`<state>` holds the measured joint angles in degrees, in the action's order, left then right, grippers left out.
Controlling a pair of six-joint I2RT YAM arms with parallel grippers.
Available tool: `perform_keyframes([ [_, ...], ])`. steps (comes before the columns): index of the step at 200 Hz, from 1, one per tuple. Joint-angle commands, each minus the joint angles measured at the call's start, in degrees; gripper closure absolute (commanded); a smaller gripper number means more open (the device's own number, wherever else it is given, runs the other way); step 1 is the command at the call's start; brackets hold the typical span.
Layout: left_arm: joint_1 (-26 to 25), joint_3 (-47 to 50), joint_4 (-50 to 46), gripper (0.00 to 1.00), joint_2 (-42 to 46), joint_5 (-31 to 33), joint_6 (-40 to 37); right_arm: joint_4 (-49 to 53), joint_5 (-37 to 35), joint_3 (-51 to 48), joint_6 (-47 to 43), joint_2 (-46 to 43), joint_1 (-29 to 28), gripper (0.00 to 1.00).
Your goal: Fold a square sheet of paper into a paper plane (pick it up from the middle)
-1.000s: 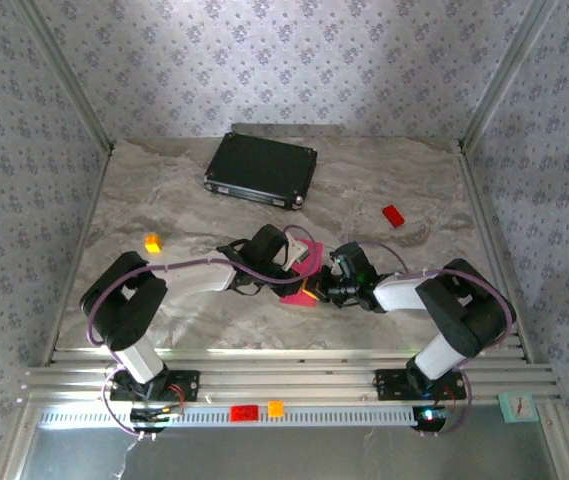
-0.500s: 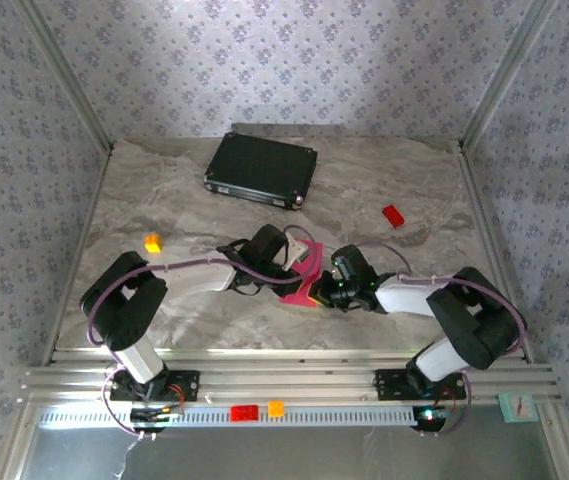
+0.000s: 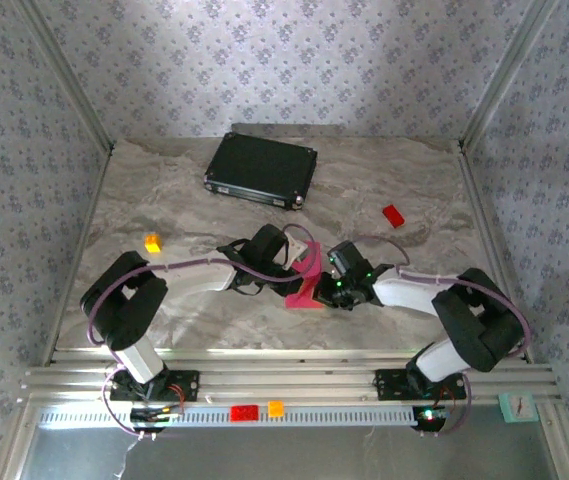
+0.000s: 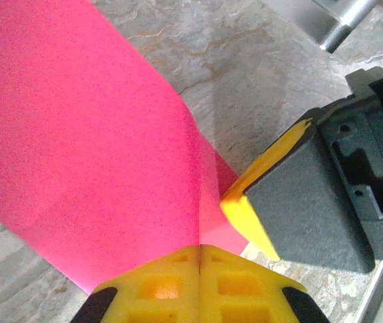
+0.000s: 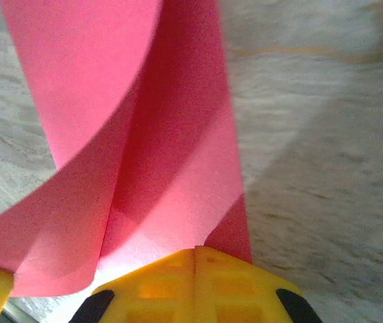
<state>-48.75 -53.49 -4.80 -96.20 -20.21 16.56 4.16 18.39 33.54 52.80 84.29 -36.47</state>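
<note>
My left pincer is clamped on the pink sheet of paper. In the left wrist view its two yellow pads meet at the bottom centre of the frame with the sheet's edge pinched between them, and the paper spreads from there into the upper left.

My right pincer is closed on the same sheet. In the right wrist view its pads press together at the bottom centre, and the paper rises from them in two curling layers (a soft fold runs up between them) toward the top left.

In the left wrist view, a yellow-faced finger of my right pincer comes in from the right and touches the sheet's lower right edge.

From the top camera, the sheet sits just below the centre of the frame, between my two pincers, raised rather than lying flat on the marble table. The black case lies well apart at upper centre. The small red block lies right of centre and the orange cube left of centre.
</note>
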Motion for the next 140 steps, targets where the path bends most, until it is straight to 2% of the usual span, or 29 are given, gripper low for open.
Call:
perform_keyframes([
  [1,-0.1,-2.2,2.8,0.98,-1.5,-2.1,3.8,5.6,0.6,-1.6,-3.6,-2.0,2.1,0.94],
  [32,-0.5,-2.2,5.5,0.98,-3.2,-2.5,8.3,4.0,3.2,-1.7,-4.3,-3.1,4.4,0.93],
  [57,-0.9,-2.1,6.9,0.98,-4.0,-2.0,10.2,-1.0,4.4,-3.1,-1.0,-4.6,4.8,0.90],
  [106,-0.9,-2.0,5.8,0.97,-3.6,-1.3,9.4,-14.3,6.1,-6.5,7.1,-2.8,4.1,0.89],
  [140,-0.9,-2.4,4.3,0.97,-3.5,-1.0,8.2,-15.4,5.3,-6.0,8.0,-0.4,3.3,0.89],
])
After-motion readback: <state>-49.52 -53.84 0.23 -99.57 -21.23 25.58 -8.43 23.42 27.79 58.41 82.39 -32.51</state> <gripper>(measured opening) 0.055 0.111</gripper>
